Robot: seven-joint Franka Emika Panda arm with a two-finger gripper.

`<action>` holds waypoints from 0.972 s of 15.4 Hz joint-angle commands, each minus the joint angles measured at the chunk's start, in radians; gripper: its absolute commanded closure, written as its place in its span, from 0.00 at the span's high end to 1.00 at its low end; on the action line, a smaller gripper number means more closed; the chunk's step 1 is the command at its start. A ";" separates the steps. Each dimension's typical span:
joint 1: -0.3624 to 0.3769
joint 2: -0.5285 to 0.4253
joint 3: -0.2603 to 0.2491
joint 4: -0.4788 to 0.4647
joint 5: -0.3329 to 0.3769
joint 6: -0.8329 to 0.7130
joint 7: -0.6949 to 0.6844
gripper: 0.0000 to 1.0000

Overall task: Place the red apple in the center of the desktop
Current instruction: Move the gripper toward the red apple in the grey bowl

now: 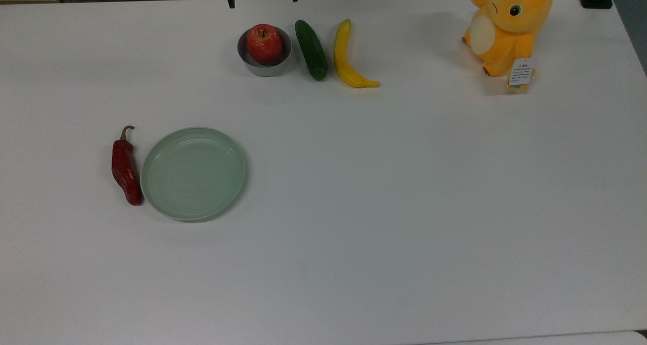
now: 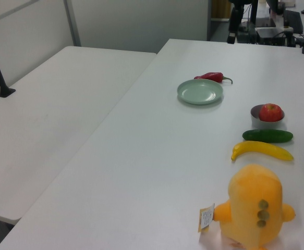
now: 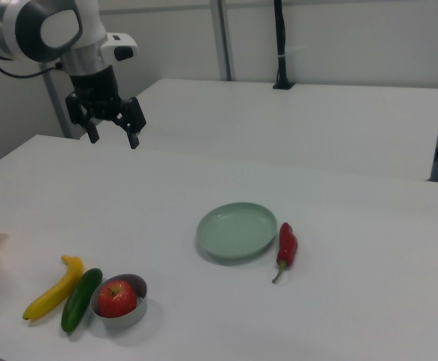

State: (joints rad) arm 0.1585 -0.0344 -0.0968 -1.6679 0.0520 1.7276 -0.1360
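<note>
Right view: gripper [image 3: 112, 134] hangs high, fingers spread, empty, well apart from the red apple [image 3: 117, 298] sitting in a small grey bowl [image 3: 133, 313] beside the cucumber [image 3: 80, 298]. I judge the apple firm, glossy, slippery; I'd pinch across its widest girth, above the bowl's rim.

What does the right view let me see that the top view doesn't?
The right view alone gives the robot's arm and its gripper, open, hanging in the air far above the table, and a second white table behind. The top view alone gives most of the orange plush toy with its paper tag. Both give the red apple sitting in a small grey bowl, the cucumber and banana beside it, the green plate, the chili pepper and the desktop.
</note>
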 commanded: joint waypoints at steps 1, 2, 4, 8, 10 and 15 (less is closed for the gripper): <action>-0.007 -0.018 -0.015 -0.041 -0.011 -0.110 -0.270 1.00; -0.008 -0.021 -0.015 -0.056 -0.011 -0.140 -0.324 1.00; -0.013 -0.025 -0.015 -0.067 -0.012 -0.199 -0.384 1.00; -0.013 -0.088 -0.015 -0.183 -0.014 -0.253 -0.433 1.00; -0.013 -0.116 -0.015 -0.257 -0.015 -0.250 -0.433 1.00; -0.013 -0.128 -0.015 -0.378 -0.029 -0.208 -0.427 1.00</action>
State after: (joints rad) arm 0.1389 -0.1167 -0.1078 -1.9426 0.0510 1.4716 -0.5457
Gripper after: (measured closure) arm 0.000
